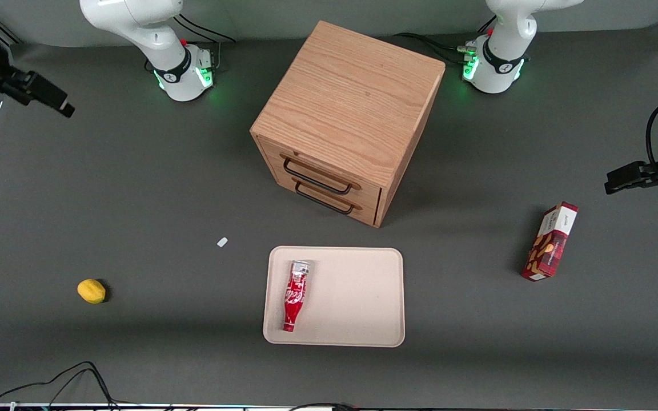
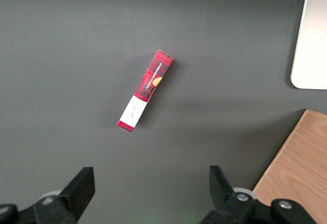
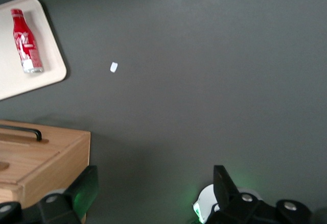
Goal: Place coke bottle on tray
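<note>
On the tray (image 1: 357, 297) our coke bottle (image 1: 295, 295) lies flat, neck toward the front camera; dark grey table (image 1: 135, 200); our gripper (image 3: 153, 193) hangs wide open, empty, well clear.

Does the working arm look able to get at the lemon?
Probably yes: the lemon lies alone on bare table toward the working arm's end, nothing around it. The gripper hangs open above that end.

The front view looks steeply down on the whole worktop (image 1: 135, 188). The right wrist view looks straight down from high over the open pincer (image 3: 153, 193). Both share the tray (image 1: 357, 297) (image 3: 15, 81) and the coke bottle (image 1: 295, 295) (image 3: 25, 41).
</note>
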Robot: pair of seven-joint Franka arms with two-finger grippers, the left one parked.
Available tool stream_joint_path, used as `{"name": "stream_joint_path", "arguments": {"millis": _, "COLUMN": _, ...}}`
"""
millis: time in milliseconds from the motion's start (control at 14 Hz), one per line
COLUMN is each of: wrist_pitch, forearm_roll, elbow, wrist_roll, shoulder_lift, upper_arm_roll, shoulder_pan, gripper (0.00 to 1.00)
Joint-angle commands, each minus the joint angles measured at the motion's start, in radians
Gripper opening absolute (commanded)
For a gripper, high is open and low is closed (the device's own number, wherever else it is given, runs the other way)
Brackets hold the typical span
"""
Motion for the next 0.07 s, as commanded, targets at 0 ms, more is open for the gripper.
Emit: {"name": "stream_joint_path", "arguments": {"millis": 0, "wrist_pitch": 0.035, "forearm_roll": 0.011, "elbow": 0.002, "wrist_roll": -0.001, "shoulder_lift": 0.027, "upper_arm_roll": 0.002, "shoulder_pan": 0.010, "gripper": 1.00}}
